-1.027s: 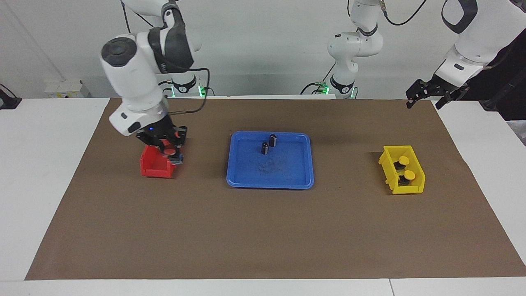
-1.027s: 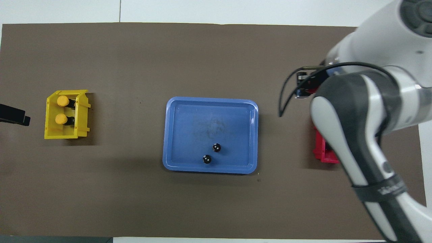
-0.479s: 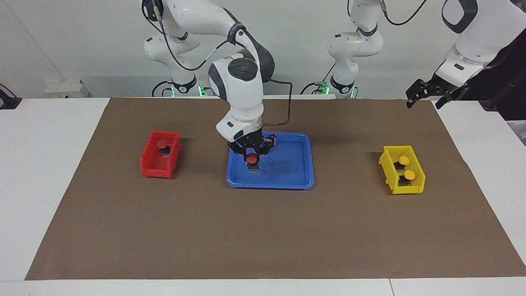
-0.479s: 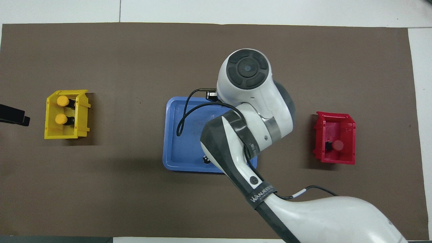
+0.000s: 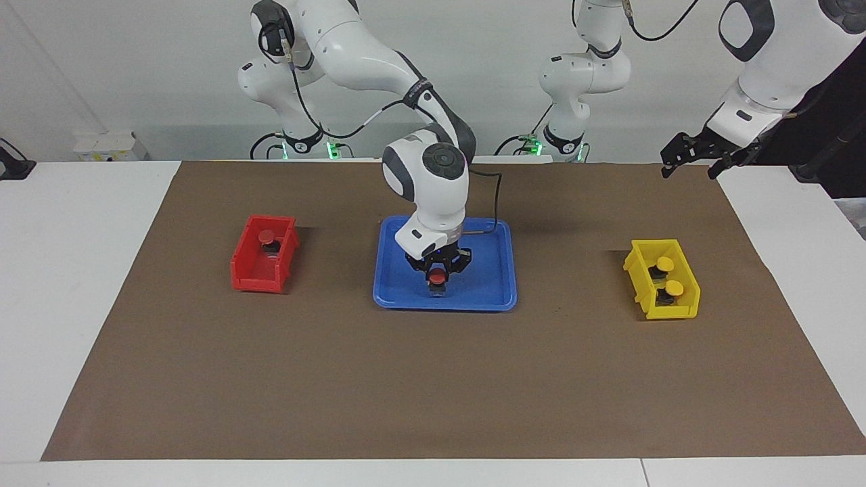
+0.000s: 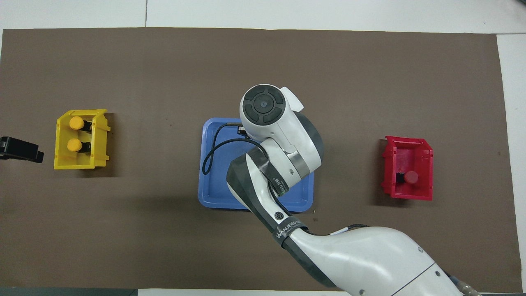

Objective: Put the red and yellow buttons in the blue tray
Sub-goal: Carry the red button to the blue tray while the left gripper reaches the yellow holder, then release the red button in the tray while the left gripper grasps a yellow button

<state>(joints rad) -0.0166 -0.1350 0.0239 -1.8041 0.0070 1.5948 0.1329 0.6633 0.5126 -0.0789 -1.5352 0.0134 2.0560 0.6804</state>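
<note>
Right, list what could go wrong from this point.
The right gripper holds a red button low over the blue tray; released before it is seated, it might topple. The arm hides the tray's other contents, so a lift-off could clip them. The left gripper waits over the table's edge near the yellow bin.

Button (image 5: 438,276) in tray (image 5: 497,287), seemingly; bins (image 5: 264,264) flank.

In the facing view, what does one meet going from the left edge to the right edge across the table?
Red bin with one red button → blue tray with the right hand holding a red button over it → yellow bin with two yellow buttons → left hand.
</note>
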